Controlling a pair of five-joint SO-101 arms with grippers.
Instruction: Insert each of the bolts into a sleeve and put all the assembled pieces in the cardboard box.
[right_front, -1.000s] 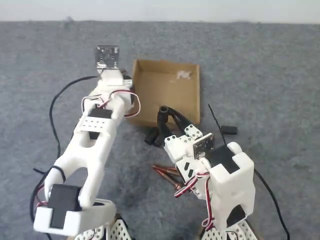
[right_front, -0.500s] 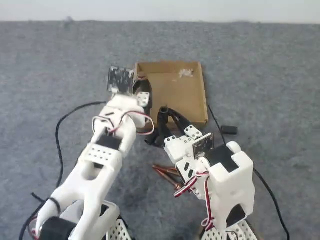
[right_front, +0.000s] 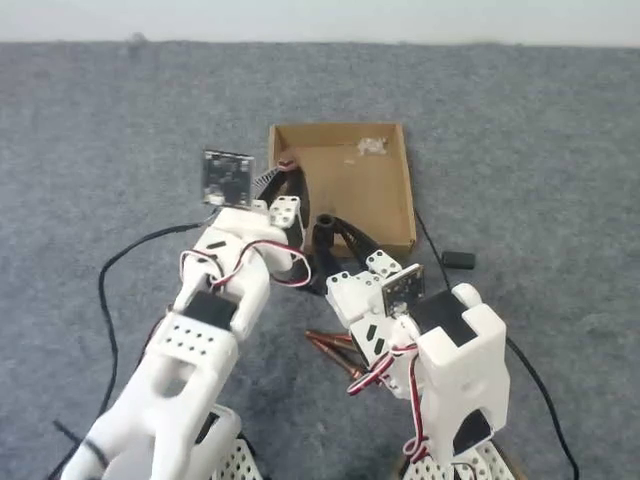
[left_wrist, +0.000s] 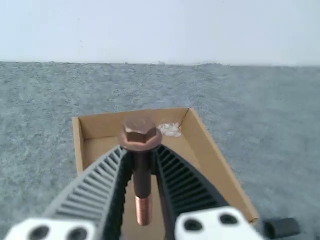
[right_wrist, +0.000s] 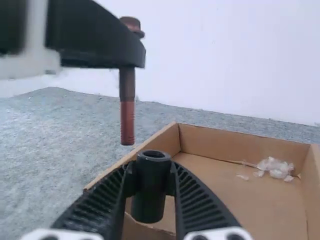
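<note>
Left fingers (left_wrist: 141, 156): closed on the smooth shank of one bolt (right_wrist: 127, 107) just under its hex head, holding it upright with the thread pointing down, above the near edge of the cardboard box (right_front: 365, 205). Right fingers (right_wrist: 151, 182): closed around one black sleeve (right_wrist: 152, 162), held upright with the bore open upward, at that same near edge of the box. Bolt and sleeve: apart, the threaded tip hanging a little higher than the sleeve's mouth but off to its left, clear of the opening; insertion is not yet begun. Spare bolts (right_front: 330, 345): lying on the bench (right_front: 530, 150) on the near side of the box, beside the right arm. Box contents: a white scrap (right_front: 372, 146) by the far wall, no assembled piece visible. Small black object (right_front: 458, 259): on the bench just beside the box's near corner. Hazards, as judged: if the bolt descends off-centre, its tip is likely to land on the sleeve's rim, tilting the sleeve in its grip or pushing the bolt up through the left fingers; a slightly leaning bolt could jam its thread in the bore; a piece let go here could fall on the bench outside the box's near wall.
</note>
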